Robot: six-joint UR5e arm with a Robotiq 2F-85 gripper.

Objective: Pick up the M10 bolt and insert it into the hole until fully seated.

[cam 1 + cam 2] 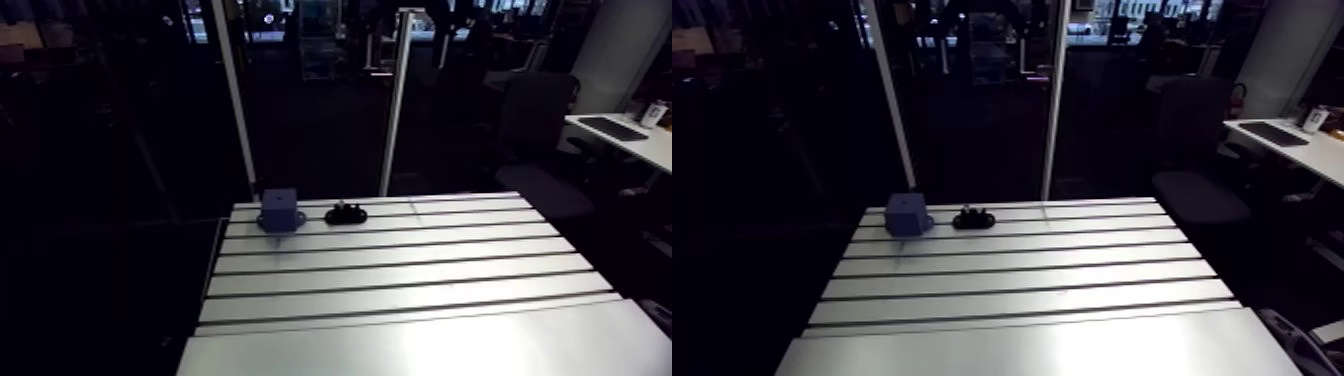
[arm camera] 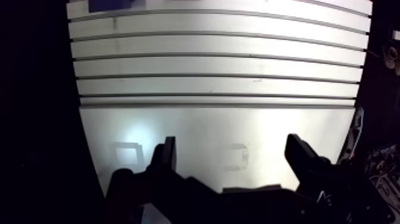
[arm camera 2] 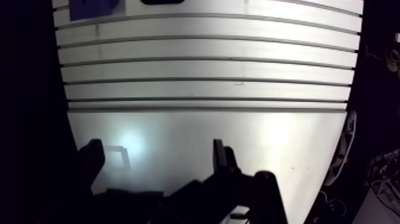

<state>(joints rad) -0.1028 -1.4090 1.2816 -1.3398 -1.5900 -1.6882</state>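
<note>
Wrist view shows the gripper spread wide and empty over the table. Far ahead sit a black holder, probably carrying the M10 bolt, and a blue block. Travel forward, centre above the holder, then descend straight.

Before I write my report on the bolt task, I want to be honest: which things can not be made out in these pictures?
- Bolt: not identifiable; the black piece is too small and dark in the arm view, cut by the edge in the wrist view.
- Hole: the blue block is too small to show one.
- Tool: only its dark fingers show, at the top of the arm view.
</note>
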